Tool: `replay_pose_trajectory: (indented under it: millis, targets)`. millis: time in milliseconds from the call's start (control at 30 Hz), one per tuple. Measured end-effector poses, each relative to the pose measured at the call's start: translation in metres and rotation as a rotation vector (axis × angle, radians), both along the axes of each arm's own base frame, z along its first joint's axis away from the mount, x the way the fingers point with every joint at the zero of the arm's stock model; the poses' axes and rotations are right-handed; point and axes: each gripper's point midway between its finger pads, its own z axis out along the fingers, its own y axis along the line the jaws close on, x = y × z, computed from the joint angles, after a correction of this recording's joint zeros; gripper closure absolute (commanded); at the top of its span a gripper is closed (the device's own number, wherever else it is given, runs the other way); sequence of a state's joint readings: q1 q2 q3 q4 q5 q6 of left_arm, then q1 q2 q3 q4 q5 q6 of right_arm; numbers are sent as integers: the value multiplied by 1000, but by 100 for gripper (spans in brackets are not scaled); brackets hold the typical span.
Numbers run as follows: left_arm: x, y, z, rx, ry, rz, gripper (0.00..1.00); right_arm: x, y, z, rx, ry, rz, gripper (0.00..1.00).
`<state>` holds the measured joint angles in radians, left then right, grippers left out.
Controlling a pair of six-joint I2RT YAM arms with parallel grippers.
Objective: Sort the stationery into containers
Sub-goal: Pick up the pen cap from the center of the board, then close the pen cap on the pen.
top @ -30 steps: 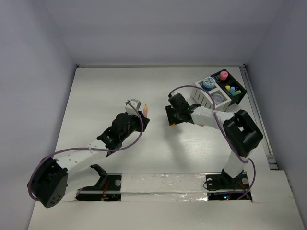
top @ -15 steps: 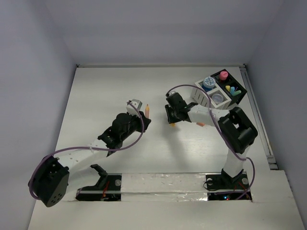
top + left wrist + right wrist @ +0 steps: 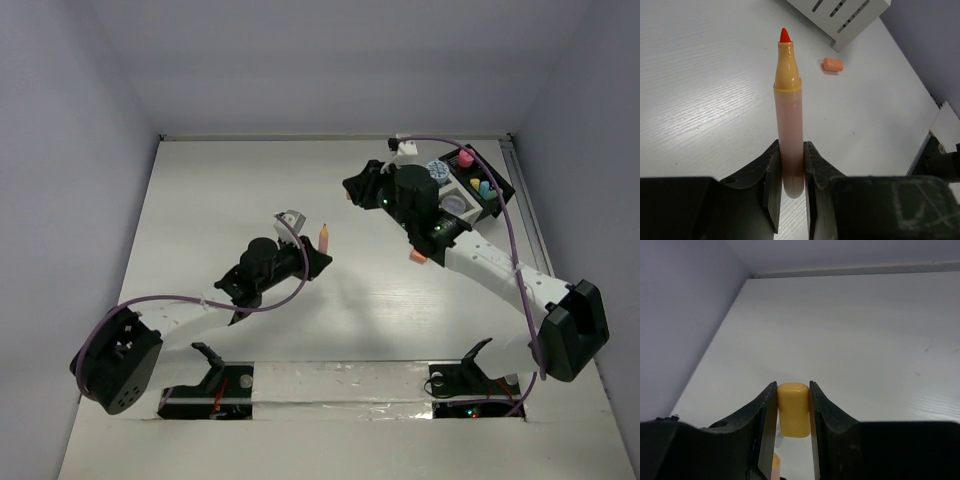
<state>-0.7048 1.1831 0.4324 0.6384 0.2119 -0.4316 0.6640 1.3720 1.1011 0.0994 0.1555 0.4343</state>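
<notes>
White bench (image 3: 220,200) within pale walls, organizer (image 3: 503,188) toward far right corner. Left hand (image 3: 790,152) clamped on uncapped orange marker (image 3: 788,100) at mid-bench, well apart from organizer; right hand (image 3: 793,402) pinching yellow cap (image 3: 793,412), held clear of bench just left of organizer. Judged mid-carry; required next, cap mated to marker, or each piece lowered over a compartment before release.

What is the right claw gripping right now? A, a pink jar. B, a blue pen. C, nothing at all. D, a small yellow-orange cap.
D: the right wrist view shows the right claw shut on a small yellow-orange cap, one finger against each side of it.
</notes>
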Motion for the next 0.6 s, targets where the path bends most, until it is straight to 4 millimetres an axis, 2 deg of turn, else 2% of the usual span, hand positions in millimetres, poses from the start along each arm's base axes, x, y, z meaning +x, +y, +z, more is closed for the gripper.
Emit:
replay_pose_trajectory:
  millis: [67,133,400,600]
  targets:
    - [-1,-4,-1,-6,12,-6,100,0,6,8,47,-15,16,99]
    - [-1,-8,-1,-9,20,-13,100,-1,11,9,77,-9,35,99]
    - [6,-26,20,-38,-6,-16,100,-7,23,-4,119,32,86,100]
    - [13,-28,22,-40,-1,7,100,-10,33,-10,122,50,122,100]
